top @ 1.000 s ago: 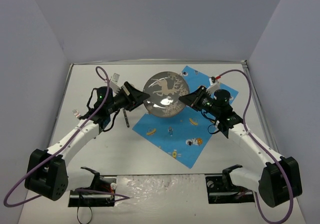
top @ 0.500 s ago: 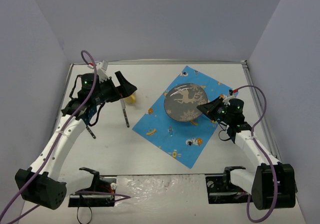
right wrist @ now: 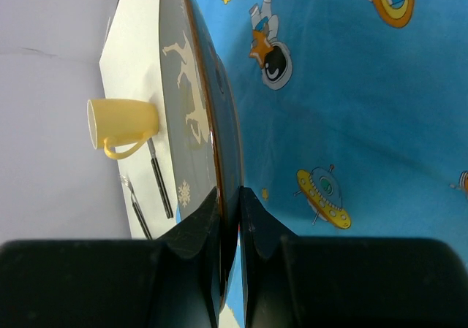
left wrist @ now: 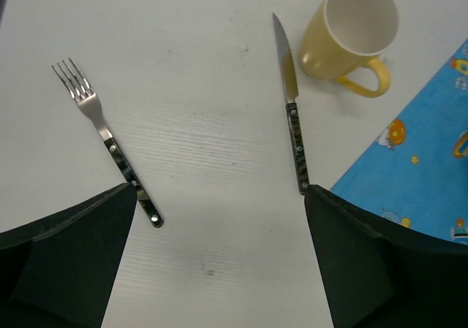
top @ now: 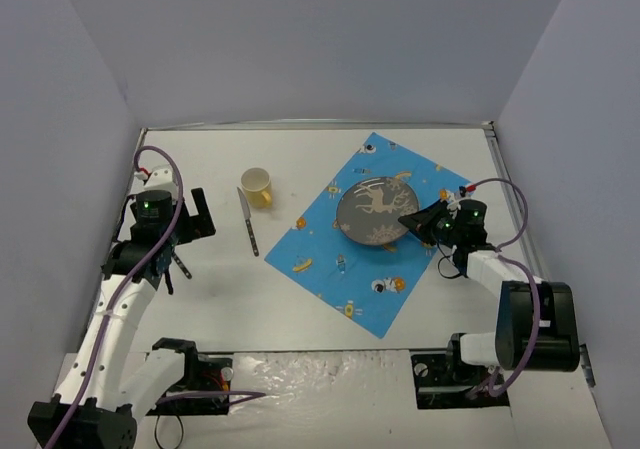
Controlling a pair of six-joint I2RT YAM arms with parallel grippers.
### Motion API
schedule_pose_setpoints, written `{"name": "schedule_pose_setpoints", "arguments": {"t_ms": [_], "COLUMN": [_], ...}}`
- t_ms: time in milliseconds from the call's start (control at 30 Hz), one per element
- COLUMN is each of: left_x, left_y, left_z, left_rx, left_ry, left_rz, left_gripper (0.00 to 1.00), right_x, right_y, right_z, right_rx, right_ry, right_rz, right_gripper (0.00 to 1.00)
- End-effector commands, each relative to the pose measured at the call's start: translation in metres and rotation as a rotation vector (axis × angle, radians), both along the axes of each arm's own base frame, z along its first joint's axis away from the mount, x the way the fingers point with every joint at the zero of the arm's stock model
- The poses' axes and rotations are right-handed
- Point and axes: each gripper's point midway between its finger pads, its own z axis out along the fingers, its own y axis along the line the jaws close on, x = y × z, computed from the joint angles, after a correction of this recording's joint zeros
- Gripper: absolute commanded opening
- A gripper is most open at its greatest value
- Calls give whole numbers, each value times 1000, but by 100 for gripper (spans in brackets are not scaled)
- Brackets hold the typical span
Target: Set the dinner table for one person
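A grey plate [top: 370,209] with a white deer print sits low over the blue cartoon-printed cloth [top: 340,269]. I cannot tell whether it touches the cloth. My right gripper [top: 412,219] is shut on the plate's right rim, and in the right wrist view the rim runs between its closed fingers [right wrist: 230,193]. My left gripper [top: 188,231] is open and empty at the left of the white dinner table [top: 300,159]. In the left wrist view it hangs [left wrist: 219,189] above bare table between a fork [left wrist: 102,134] and a knife [left wrist: 291,116].
A yellow mug [top: 257,187] stands upright just beyond the knife [top: 247,221], left of the cloth. The fork [top: 178,265] lies near the left arm. The table's metal rim and grey walls close in the left, far and right sides.
The left gripper has let go of the plate and drawn back to the left, uncovering the mug. The right gripper has carried the plate right and down onto the middle of the cloth.
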Motion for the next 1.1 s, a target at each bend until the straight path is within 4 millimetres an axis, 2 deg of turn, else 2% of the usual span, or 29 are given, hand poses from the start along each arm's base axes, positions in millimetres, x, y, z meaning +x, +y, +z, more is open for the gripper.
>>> {"name": "schedule_pose_setpoints", "arguments": {"t_ms": [0,100,667,833,1000,1067], "left_x": [9,9,7,7,6,6], "left_y": [24,29,29,28,28,28], "left_z": [14,13,6,5,5,4], "left_rx": [66,80,84,81,83,82], "left_ry": [-108,-105,-85,-83,-81,-81], "left_rz": [95,116,111,105,105,103], "left_gripper": [97,97,97,97,97,97], "right_x": [27,31,48,49,48,46], "right_y": [8,10,12,11,2,-1], "right_z": [56,49,26,14,-4,-13], "right_rx": [36,46,35,24,-29,-67], "right_ry": [-259,-258,-254,-239,-193,-167], "right_rz": [82,99,128,132,114,123], "right_gripper": [0,0,0,0,0,6]}}
